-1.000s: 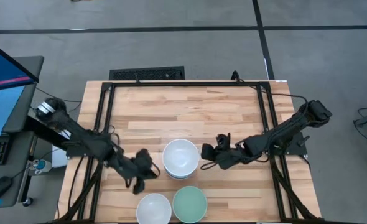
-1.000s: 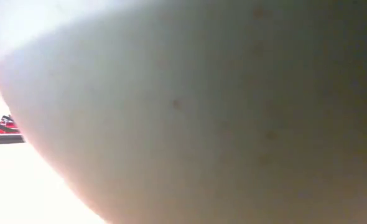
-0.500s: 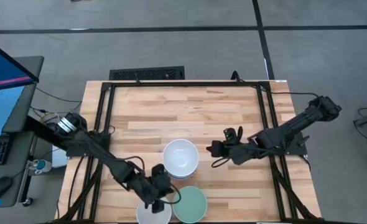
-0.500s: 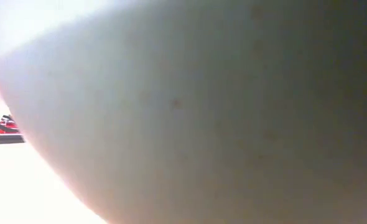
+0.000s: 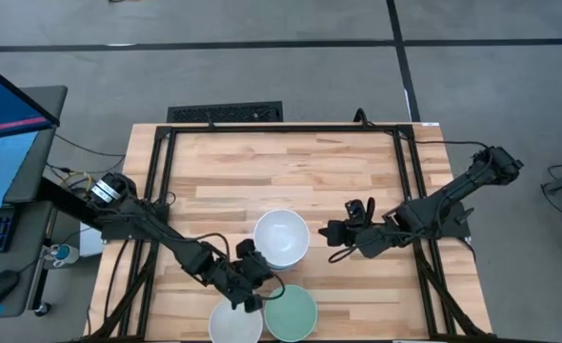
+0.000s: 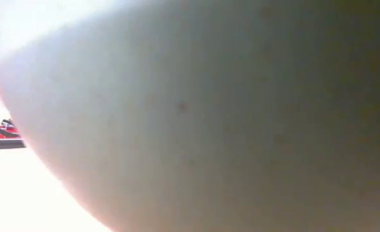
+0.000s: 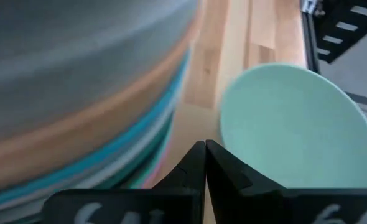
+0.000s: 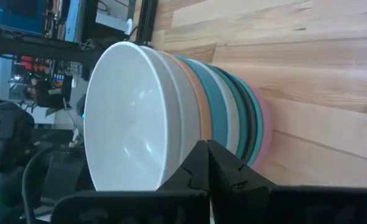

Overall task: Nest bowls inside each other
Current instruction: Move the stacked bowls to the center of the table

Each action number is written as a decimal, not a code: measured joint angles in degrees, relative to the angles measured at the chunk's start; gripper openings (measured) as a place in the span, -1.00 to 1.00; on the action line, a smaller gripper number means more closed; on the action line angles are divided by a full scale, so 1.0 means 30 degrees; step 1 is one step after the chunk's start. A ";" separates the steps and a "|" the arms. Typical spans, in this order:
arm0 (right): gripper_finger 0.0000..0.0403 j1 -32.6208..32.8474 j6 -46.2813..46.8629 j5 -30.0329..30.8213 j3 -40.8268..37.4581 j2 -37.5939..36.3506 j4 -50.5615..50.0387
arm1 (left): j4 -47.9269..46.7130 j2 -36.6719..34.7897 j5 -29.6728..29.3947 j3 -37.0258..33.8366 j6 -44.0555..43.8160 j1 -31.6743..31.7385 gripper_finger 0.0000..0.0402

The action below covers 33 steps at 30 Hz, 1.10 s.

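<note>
A stack of nested bowls (image 5: 281, 238), white on top with orange, turquoise, dark and pink rims below (image 8: 233, 112), stands on the table's near middle. A single white bowl (image 5: 235, 324) and a mint green bowl (image 5: 291, 312) sit at the near edge. My left gripper (image 5: 253, 286) is shut and low, in the gap between the stack (image 7: 78, 93) and the mint bowl (image 7: 289, 118). My right gripper (image 5: 336, 232) is shut, a little to the right of the stack and pointing at it. The left one presses against the stack; the right one touches no bowl.
A pale bowl wall (image 6: 209, 116) right at the lens fills the low view. Black frame rails (image 5: 162, 191) run along the table's left, right and far sides. Bare wood (image 5: 281, 171) lies on the far half. A monitor and keyboard (image 5: 5, 143) stand left of the table.
My left gripper has swung from the stack's left side toward the near edge and rightward, passing over the single white bowl into the gap between the stack and the two single bowls. My right gripper has drawn back from the stack toward the right edge.
</note>
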 joint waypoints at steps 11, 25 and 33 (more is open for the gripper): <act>-0.94 0.0001 0.1015 -0.0055 0.0000 0.0007 -0.1057 | -0.1795 0.0000 -0.0055 0.0000 -0.0827 0.0019 -0.99; -0.94 -0.0175 0.0392 -0.3476 0.0007 0.2316 0.2592 | -0.7209 0.0000 -0.4657 -0.0007 -0.8120 -0.2453 -0.99; -0.94 0.0175 0.1469 -0.3718 -0.0006 0.3915 0.4375 | -0.7946 0.0000 -0.5591 -0.0022 -1.0795 -0.3594 -0.99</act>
